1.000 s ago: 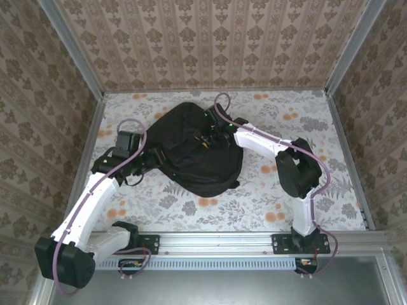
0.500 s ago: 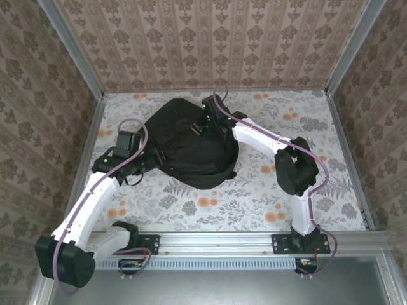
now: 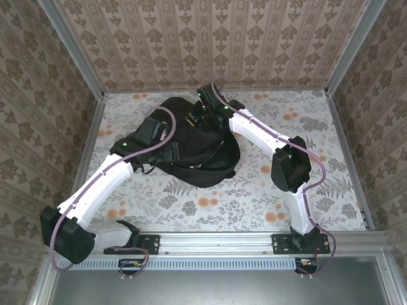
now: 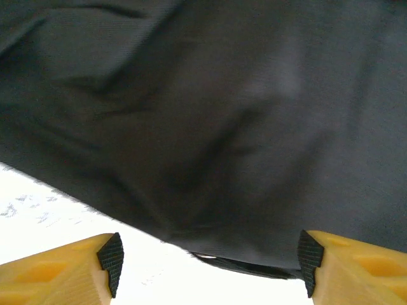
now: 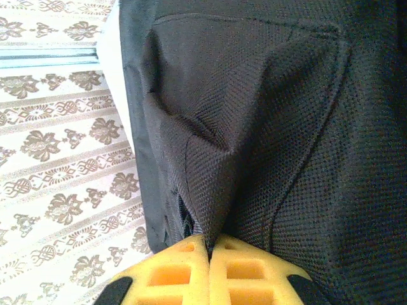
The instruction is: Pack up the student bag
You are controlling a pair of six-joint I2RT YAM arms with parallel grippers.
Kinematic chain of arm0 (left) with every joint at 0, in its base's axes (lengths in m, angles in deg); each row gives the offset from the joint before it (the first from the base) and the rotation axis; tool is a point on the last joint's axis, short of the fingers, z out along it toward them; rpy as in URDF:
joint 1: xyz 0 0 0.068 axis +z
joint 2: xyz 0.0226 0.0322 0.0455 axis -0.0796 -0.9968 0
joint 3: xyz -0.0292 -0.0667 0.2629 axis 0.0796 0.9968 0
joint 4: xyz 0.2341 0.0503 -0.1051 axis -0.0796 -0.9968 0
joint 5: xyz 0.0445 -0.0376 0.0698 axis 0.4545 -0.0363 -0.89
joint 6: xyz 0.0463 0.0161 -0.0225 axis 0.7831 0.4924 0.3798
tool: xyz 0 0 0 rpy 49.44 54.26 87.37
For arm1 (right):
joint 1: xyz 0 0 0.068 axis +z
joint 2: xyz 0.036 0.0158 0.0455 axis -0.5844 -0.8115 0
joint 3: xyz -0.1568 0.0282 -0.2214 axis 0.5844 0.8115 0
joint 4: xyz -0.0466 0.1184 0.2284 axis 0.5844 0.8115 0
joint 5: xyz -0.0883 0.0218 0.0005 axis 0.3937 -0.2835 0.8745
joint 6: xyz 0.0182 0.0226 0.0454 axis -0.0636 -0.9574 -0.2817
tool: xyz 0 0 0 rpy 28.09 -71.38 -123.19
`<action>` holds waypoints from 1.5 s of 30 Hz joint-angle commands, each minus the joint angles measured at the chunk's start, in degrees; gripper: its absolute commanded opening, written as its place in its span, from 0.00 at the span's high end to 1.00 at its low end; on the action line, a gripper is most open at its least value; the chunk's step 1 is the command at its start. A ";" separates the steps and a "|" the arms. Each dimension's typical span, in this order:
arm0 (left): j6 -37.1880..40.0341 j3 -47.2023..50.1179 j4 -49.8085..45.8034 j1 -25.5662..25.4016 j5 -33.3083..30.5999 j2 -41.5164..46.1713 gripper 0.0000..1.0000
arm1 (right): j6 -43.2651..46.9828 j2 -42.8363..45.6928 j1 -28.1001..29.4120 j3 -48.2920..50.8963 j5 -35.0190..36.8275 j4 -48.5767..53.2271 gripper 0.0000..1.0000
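The student bag (image 3: 198,157), a big black fabric backpack, lies at the middle back of the table. My right gripper (image 3: 203,118) is at the bag's far top edge. In the right wrist view this gripper (image 5: 208,241) is shut on a pinched fold of the bag's mesh fabric (image 5: 267,127), which rises in a peak from the yellow fingers. My left gripper (image 3: 165,140) is over the bag's left side. In the left wrist view it (image 4: 210,264) stands open, with the bag's dark cloth (image 4: 216,127) just ahead of the pads (image 4: 112,262) and nothing held.
The flower-print table (image 3: 254,190) has free room on the near side and to the right of the bag. Patterned walls (image 3: 210,44) close in the back and both sides. A metal rail (image 3: 216,243) runs along the near edge.
My left arm has swung right and forward onto the bag, its jaws wider. My right gripper has closed on the bag's fabric and lifted it up and a little back, opening a gap at the bag's mouth.
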 commanded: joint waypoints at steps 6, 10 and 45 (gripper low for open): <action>17.90 -3.14 7.82 -19.37 -17.51 -2.71 0.06 | -1.90 -1.91 0.28 -6.37 -3.65 1.00 1.00; 19.86 -5.27 9.31 -21.73 -18.48 -5.30 0.05 | -2.81 -2.36 0.20 -6.41 -4.56 0.27 1.00; 12.80 -13.39 6.22 -21.73 -9.91 -10.36 0.26 | -4.98 -1.47 -0.42 -4.79 -5.47 -1.57 1.00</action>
